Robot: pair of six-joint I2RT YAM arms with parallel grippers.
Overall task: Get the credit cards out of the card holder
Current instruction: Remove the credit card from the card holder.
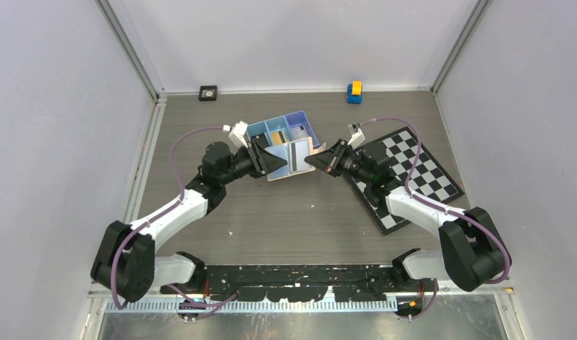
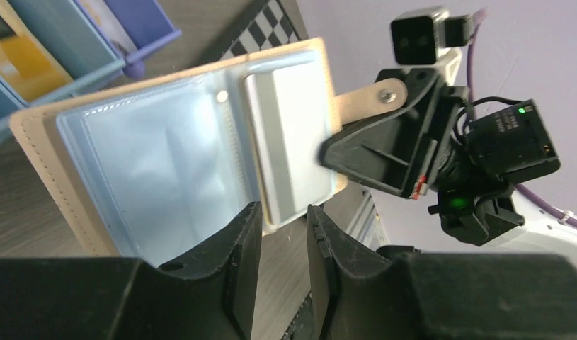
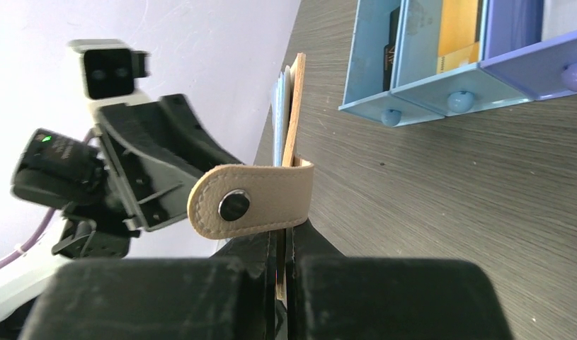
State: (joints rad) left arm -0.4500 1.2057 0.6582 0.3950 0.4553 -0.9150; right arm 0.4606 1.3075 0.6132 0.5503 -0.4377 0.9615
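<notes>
Top external: card holder (image 1: 284,173) is open and off the table (image 1: 292,219), just on the near side of the blue 3-compartment tray (image 1: 312,129), hanging btw the two arms. L gripper (image 1: 278,163) is at the holder's edge on the tray's left-hand side, R gripper (image 1: 312,160) at its edge on the tray's right-hand side. Checkerboard mat (image 1: 428,166) lies flat, right of the tray.

Right wrist: R gripper is clamped tight on the holder's tan cover, directly under the snap tab (image 3: 250,202), which curls over the cover edge. The holder stands edge-on here, near side of the tray. In the tray there's a black card (image 3: 393,35) in the light-blue end bay, an orange card (image 3: 459,28) in the middle bay and sth pale in the purple bay.

Left wrist: inside the holder are clear plastic sleeves. The sleeve page nearer the R gripper has a pale card w/ grey stripe (image 2: 285,142) in it. L gripper's fingers (image 2: 246,241) are parted w/ a clear gap. The lower corner of that page sits at the mouth of the gap, but nothing is pinched. Can't tell if it touches a pad.
</notes>
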